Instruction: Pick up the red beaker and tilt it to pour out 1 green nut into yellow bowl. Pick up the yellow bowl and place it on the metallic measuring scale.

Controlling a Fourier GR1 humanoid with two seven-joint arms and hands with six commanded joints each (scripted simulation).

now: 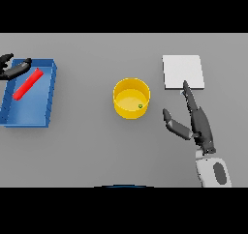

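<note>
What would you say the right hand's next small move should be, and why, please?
Probably slide the right hand left toward the yellow bowl to grasp it. A green nut already lies in the bowl, the red beaker lies in the blue tray, and the open hand sits right of the bowl, just below the scale.

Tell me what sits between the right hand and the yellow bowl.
Nothing: in the head view only bare grey table separates the right hand from the yellow bowl, which holds a green nut. The hand's fingers are straight.
</note>
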